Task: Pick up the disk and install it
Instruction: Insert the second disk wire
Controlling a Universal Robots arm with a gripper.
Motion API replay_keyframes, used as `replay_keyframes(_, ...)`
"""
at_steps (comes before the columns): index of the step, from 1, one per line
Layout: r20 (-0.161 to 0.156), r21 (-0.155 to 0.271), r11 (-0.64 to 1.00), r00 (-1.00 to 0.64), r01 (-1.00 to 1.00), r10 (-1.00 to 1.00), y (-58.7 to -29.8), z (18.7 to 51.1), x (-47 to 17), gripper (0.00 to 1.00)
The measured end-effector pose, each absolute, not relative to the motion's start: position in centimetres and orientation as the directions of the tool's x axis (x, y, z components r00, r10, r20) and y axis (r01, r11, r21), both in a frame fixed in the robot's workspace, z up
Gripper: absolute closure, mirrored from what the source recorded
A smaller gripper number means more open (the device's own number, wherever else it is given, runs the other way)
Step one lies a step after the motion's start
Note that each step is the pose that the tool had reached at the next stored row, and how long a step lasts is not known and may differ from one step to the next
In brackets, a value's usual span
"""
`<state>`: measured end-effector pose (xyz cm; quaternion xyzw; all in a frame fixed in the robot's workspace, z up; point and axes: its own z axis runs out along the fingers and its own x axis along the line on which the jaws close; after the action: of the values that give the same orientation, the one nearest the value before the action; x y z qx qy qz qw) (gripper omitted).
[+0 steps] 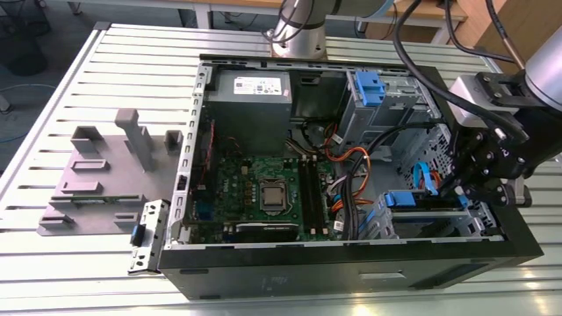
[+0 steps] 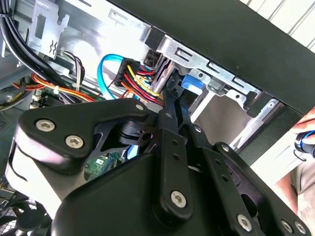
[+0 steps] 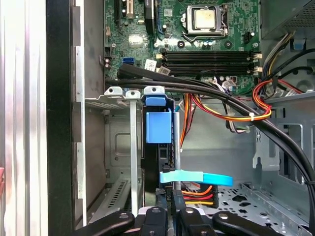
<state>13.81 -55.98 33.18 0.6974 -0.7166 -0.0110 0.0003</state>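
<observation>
The disk [image 3: 158, 125] stands on edge in a metal drive bay of the open computer case [image 1: 351, 270], its blue carrier tab facing up. In the exterior view the disk [image 1: 408, 199] sits in the bay at the case's right end. My gripper [image 3: 171, 216] reaches down onto the end of the disk away from the tab, its black fingers [image 3: 152, 216] shut together. In the second wrist view the gripper [image 2: 173, 81] tapers to a tip beside the blue carrier [image 2: 192, 82]. The exterior view has the gripper [image 1: 465, 191] inside the case wall.
A light blue cable [image 3: 197, 178] and orange-yellow wires [image 3: 231, 115] cross beside the bay. The case also holds a motherboard [image 1: 263, 191], a grey power supply [image 1: 250, 99] and another blue carrier [image 1: 369, 89]. A grey fixture [image 1: 97, 171] lies outside. A person's hand [image 2: 301, 142] is near the case.
</observation>
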Motion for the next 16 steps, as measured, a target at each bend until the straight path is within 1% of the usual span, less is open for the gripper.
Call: replay_keyframes(16,-0.015,0.016,0.027,-0.027,-1.000,-1.000,-55.98,32.78,13.81,0.84)
